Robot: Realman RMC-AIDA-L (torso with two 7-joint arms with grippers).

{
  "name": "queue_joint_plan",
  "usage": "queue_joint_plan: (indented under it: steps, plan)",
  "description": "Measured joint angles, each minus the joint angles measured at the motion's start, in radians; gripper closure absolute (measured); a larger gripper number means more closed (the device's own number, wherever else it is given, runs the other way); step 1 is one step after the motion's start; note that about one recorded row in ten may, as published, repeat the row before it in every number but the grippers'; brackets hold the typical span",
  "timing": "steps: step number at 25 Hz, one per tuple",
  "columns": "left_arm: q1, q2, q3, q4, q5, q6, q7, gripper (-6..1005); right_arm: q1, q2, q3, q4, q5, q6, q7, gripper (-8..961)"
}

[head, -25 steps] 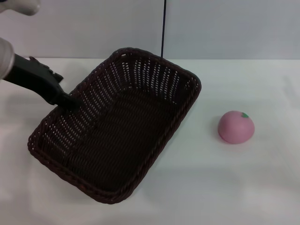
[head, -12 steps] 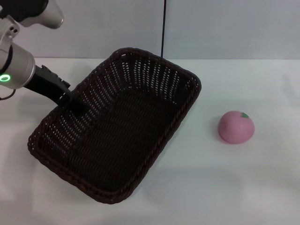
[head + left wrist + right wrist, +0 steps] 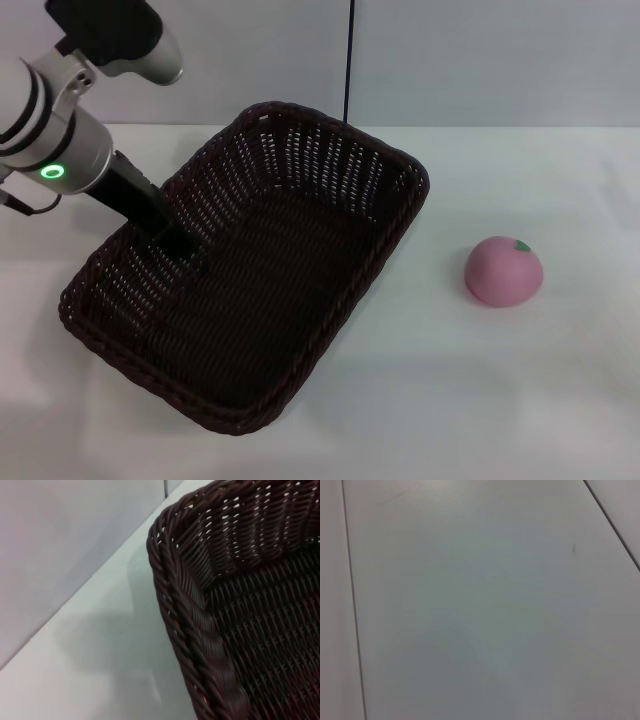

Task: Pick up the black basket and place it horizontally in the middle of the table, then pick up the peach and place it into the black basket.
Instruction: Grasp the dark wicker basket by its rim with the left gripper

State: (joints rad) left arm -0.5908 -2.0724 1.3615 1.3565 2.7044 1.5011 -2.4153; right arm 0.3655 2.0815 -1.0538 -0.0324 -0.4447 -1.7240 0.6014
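One black basket [image 3: 270, 290] (peach [image 3: 504, 270] outside)

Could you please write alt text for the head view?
The left gripper reaches over the rim of the black basket, which lies at an angle on the white table. The peach sits apart on the basket's right.

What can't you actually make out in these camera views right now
- Left gripper, head view: its fingertips merge into the dark weave at the black basket rim, so open or shut is unclear; the left wrist view shows no fingertips.
- Right gripper: in no view; the right wrist view shows only a bare pale surface.
- Peach, head view: its far side is hidden by the peach itself.
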Motion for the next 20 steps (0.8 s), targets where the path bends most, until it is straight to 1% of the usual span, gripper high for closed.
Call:
queue_joint_plan:
  steps: [1,2,5,6,9,12,18,20]
  plan:
    - [0.0,0.0,0.0,0.0,0.0,0.0,0.0,222,0.0,0.0,0.0,0.0,0.0,0.001,0.0,233]
    - [-0.032,0.0,0.006,-0.04,0.016,-0.001,0.001,225,0.001,0.0,0.0,-0.001,0.0,0.005,0.0,233]
    - [-0.036,0.0,0.011,-0.043,0.019,0.001,0.002,234,0.0,0.0,0.0,-0.002,0.002,0.007,0.0,233]
    - [-0.042,0.0,0.032,-0.045,0.027,0.01,0.003,237,-0.001,-0.001,0.0,-0.003,0.002,0.008,0.0,233]
    - [-0.047,-0.001,0.041,-0.046,0.03,0.018,-0.001,246,-0.001,-0.002,0.0,-0.004,0.003,0.017,-0.001,233]
    - [-0.049,-0.001,0.076,-0.036,0.032,0.022,-0.006,255,0.0,-0.003,0.0,-0.01,0.003,0.023,-0.002,233]
    - [-0.041,-0.002,0.101,-0.004,0.028,0.02,0.009,503,-0.002,-0.005,0.001,-0.017,0.004,0.041,-0.005,234]
    - [-0.044,-0.002,0.108,-0.002,0.029,0.019,0.025,563,-0.005,-0.005,0.002,-0.026,0.004,0.042,-0.003,234]
